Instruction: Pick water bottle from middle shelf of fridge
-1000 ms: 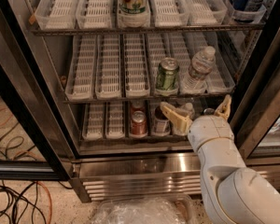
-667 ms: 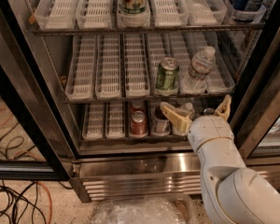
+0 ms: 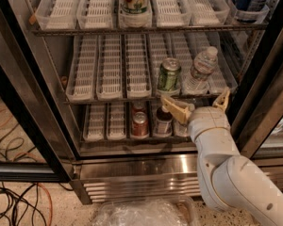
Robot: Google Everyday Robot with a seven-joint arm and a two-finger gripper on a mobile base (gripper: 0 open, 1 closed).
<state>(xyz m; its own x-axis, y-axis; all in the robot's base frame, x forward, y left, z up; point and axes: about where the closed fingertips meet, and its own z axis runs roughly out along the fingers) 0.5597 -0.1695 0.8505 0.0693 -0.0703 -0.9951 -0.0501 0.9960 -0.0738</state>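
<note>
Gripper (image 3: 194,99), fingers (image 3: 175,110) spread, sits below the water bottle (image 3: 199,69), label unreadable.

Floor's (image 3: 66,214) some pale speckled stuff, with black and orange cables (image 3: 14,205) tangled way down-left of the gripper (image 3: 194,99), whose fingers (image 3: 177,110) are spread wide at the fridge (image 3: 132,166) front. Below and left of them there's crinkly clear plastic (image 3: 141,214), maybe a bag.

Shop or canteen: glass-door drinks fridge (image 3: 132,166), end effector (image 3: 198,106) before its middle shelf (image 3: 111,74)
</note>
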